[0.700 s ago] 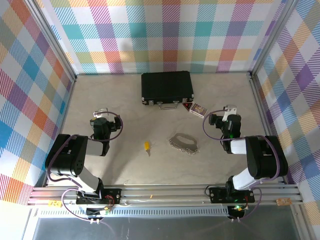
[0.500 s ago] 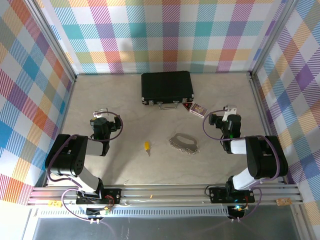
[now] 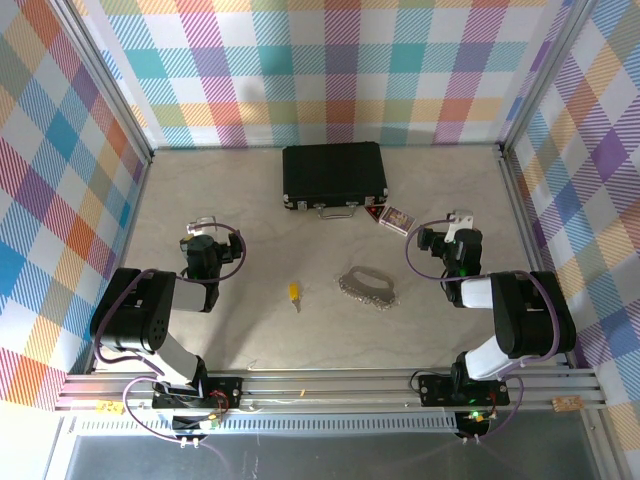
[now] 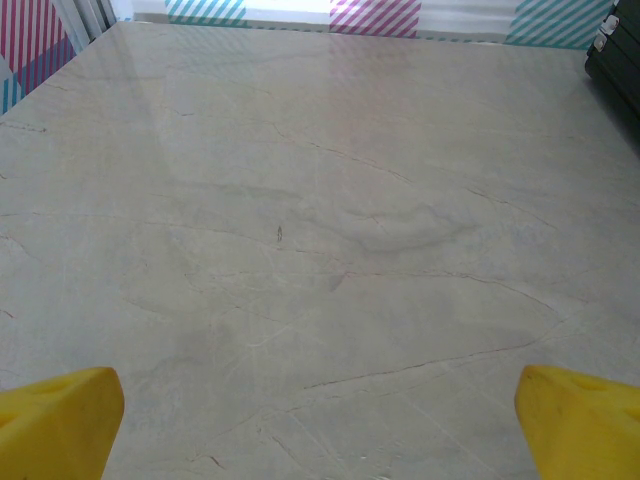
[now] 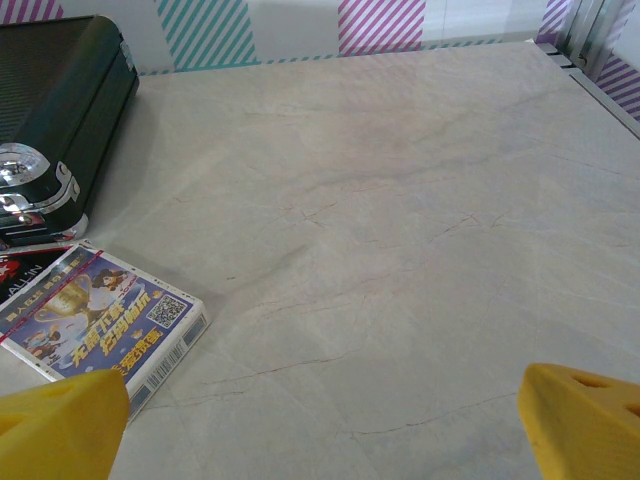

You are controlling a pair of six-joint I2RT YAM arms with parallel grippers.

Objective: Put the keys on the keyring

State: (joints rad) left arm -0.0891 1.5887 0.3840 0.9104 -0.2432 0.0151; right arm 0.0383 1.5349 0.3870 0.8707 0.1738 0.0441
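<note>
The key (image 3: 294, 293), tiny with a yellow head, lies flat on the table near the middle. To its right the keyring (image 3: 368, 286), a floppy silvery loop, rests on the table, apart from the key. My left gripper (image 3: 203, 222) is folded back at the left, well away from both. It stands open over bare table, its yellow fingertips (image 4: 60, 425) wide apart. My right gripper (image 3: 458, 217) sits at the right, beyond the keyring. It is open too, with nothing between its yellow fingertips (image 5: 585, 420).
A black case (image 3: 334, 177) lies at the back centre, its latch side (image 5: 30, 190) near my right gripper. A small printed card box (image 3: 395, 217) sits just in front of the case's right end. Checked walls and metal rails enclose the table.
</note>
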